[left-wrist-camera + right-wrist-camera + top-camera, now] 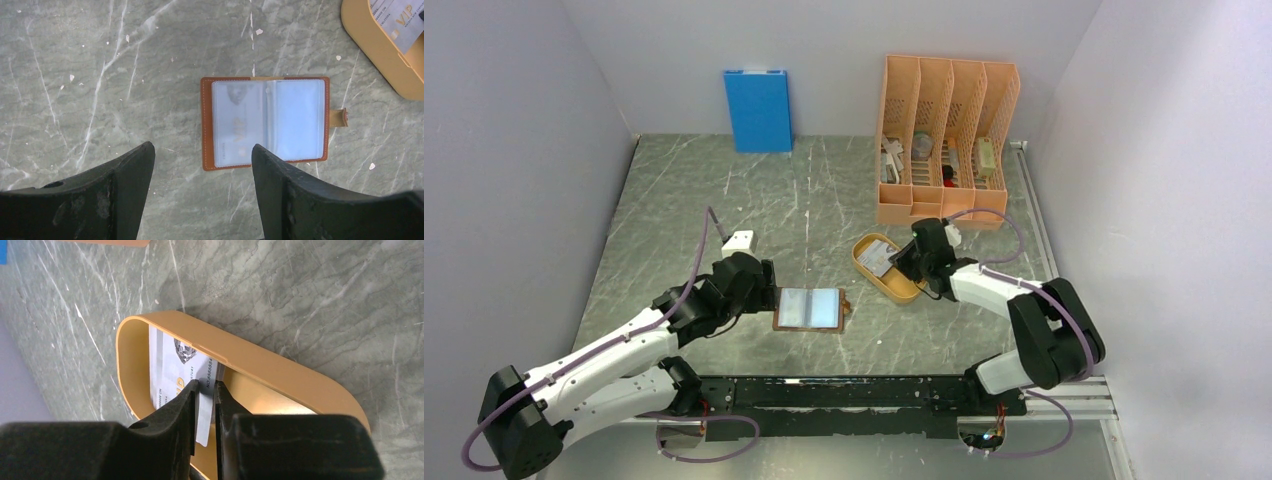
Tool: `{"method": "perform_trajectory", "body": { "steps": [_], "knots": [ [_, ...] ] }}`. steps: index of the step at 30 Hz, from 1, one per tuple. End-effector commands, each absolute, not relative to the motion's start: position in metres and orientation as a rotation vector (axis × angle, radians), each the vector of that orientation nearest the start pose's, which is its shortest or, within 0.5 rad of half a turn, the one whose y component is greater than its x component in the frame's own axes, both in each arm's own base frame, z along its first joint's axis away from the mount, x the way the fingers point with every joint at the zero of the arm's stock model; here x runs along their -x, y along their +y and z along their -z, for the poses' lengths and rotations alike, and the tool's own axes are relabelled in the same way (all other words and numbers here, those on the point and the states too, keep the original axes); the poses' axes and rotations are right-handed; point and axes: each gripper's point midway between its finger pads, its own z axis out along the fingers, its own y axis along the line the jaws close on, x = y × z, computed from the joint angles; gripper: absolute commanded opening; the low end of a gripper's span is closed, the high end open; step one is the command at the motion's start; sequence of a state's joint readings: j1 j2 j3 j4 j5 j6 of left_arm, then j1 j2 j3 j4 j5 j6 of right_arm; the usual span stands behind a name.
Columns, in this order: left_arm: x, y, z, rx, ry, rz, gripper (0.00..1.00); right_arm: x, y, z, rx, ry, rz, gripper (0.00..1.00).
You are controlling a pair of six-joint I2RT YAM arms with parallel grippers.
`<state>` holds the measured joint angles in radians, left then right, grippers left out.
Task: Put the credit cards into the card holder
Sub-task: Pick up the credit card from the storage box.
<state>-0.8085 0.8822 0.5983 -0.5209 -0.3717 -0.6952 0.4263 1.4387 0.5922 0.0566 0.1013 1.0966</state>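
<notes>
The card holder (809, 309) (265, 122) lies open and flat on the marble table, brown leather with clear pockets and a snap tab on its right. A pale card (235, 125) shows inside its left pocket. My left gripper (769, 290) (202, 146) hovers open just left of the holder, holding nothing. The credit cards (879, 258) (170, 365) lie stacked in an orange oval tray (899, 290) (280, 370). My right gripper (902, 262) (206, 382) reaches into the tray. Its jaws stand narrowly apart astride the top card's edge, the card's printed face showing in the gap.
A tall orange file rack (944, 140) with small items stands at the back right, close behind the tray. A big blue box (758, 110) leans upright against the back wall. Grey walls enclose the table on the left, right and back.
</notes>
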Motion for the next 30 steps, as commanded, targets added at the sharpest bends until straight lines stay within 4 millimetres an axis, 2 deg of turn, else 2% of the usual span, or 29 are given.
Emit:
{"method": "perform_trajectory", "body": {
  "steps": [1, 16, 23, 26, 30],
  "knots": [
    [-0.206, -0.155, -0.109, 0.057, 2.31, 0.316, 0.75, -0.313, 0.157, -0.037, -0.857, 2.282, -0.575, 0.17],
    [-0.205, -0.155, -0.11, 0.057, 2.31, 0.319, 0.75, -0.311, 0.158, -0.057, -0.845, 2.249, -0.622, 0.0],
    [-0.205, -0.155, -0.111, 0.057, 2.307, 0.321, 0.75, -0.314, 0.161, -0.071, -0.85, 2.239, -0.642, 0.0],
    [-0.206, -0.154, -0.112, 0.059, 2.304, 0.321, 0.75, -0.317, 0.162, -0.083, -0.868, 2.221, -0.659, 0.0],
    [-0.206, -0.153, -0.113, 0.066, 2.301, 0.319, 0.75, -0.321, 0.166, -0.113, -0.894, 2.181, -0.71, 0.0]
  ]
}}
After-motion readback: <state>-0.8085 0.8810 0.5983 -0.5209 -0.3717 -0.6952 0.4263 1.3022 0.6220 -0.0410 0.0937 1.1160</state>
